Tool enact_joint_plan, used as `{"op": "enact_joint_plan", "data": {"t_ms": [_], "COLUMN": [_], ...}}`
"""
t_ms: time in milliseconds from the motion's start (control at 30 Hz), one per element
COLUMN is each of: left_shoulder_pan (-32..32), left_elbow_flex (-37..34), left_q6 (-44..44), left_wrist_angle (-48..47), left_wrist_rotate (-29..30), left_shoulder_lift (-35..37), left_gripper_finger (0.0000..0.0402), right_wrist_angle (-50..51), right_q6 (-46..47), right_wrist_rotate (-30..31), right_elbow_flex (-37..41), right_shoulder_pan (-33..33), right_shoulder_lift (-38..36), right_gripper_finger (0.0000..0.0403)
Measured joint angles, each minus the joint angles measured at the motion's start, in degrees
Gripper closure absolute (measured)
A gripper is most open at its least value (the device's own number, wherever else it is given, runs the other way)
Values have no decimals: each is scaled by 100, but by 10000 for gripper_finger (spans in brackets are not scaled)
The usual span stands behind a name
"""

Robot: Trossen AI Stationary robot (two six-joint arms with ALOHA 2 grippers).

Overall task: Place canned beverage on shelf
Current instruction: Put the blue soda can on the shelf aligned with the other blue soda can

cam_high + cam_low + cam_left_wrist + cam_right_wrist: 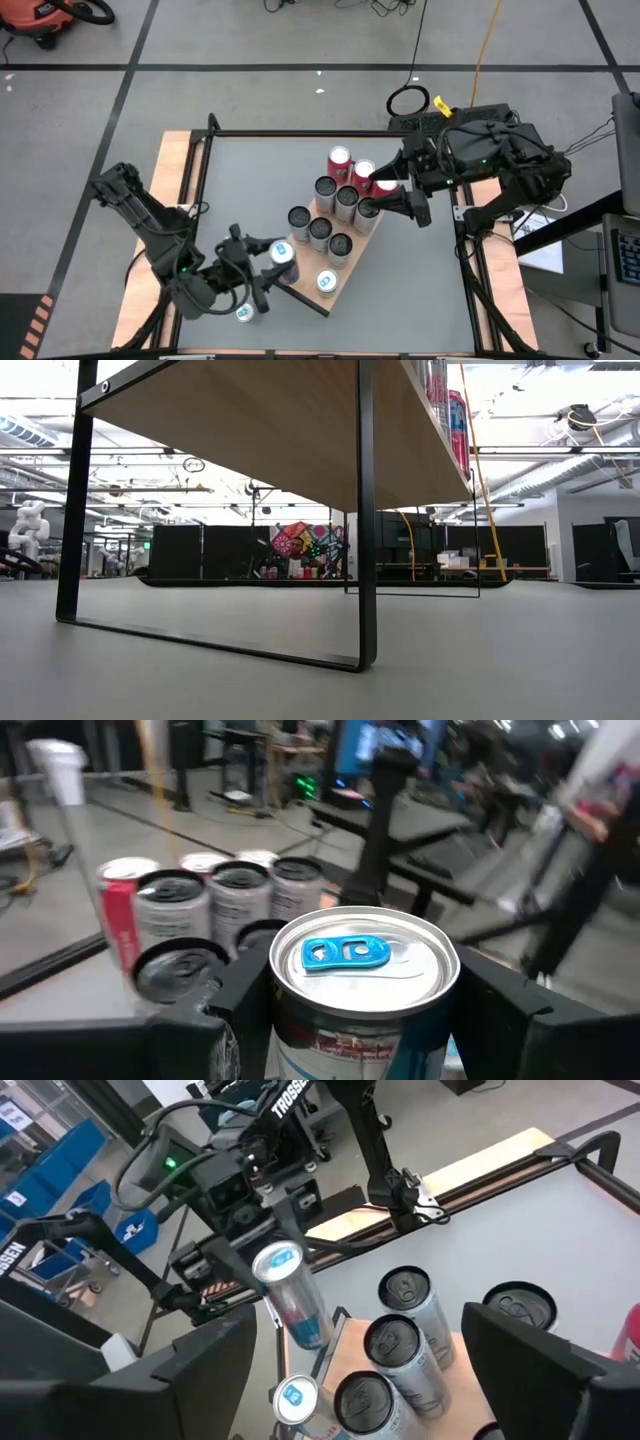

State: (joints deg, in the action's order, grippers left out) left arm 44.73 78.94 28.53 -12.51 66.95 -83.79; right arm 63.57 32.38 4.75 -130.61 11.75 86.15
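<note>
The shelf (352, 262) is a light-brown board on a black frame, seen from below in the low view (250, 430). Several silver cans (335, 215) and red cans (340, 160) stand on it on their bases. A blue-tabbed can (326, 282) stands near its near corner. My left gripper (272, 265) is at the shelf's near-left edge, shut on another blue-tabbed can (365, 960). My right gripper (385, 197) hangs open above the far cans, its fingers (200, 1370) wide apart and touching nothing. My left gripper pinches the can's side wall just below the top rim (300, 1020) between its two fingers, one on each side. The fingers come in about level from the table's near-left. The can (290, 1295) is lifted, top up and slightly tilted, its body hanging below the fingers.
A third blue-tabbed can (243, 313) stands on the grey tabletop under my left arm. The shelf's black frame legs (365, 560) stand on the table. Bare board shows between the held can and the near-corner can. Wooden side strips (175, 190) edge the table.
</note>
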Motion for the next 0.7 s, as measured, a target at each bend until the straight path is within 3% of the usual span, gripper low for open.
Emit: {"op": "enact_joint_plan", "data": {"t_ms": [200, 500, 700], "left_shoulder_pan": [-274, -396, 107], "left_elbow_flex": [0, 2, 7], "left_q6": [-252, 440, 1760], "left_wrist_angle": [1, -79, -990], "left_wrist_rotate": [-106, -54, 1233], "left_shoulder_lift": [-4, -170, -348], "left_gripper_finger": [175, 175, 175], "right_wrist_angle": [-39, -37, -37], "right_q6": [-31, -30, -9], "right_wrist_rotate": [0, -2, 3], "right_elbow_flex": [0, 0, 0], "right_shoulder_pan": [0, 0, 124], "right_shoulder_lift": [-2, -2, -2], "right_gripper_finger": [78, 78, 78]}}
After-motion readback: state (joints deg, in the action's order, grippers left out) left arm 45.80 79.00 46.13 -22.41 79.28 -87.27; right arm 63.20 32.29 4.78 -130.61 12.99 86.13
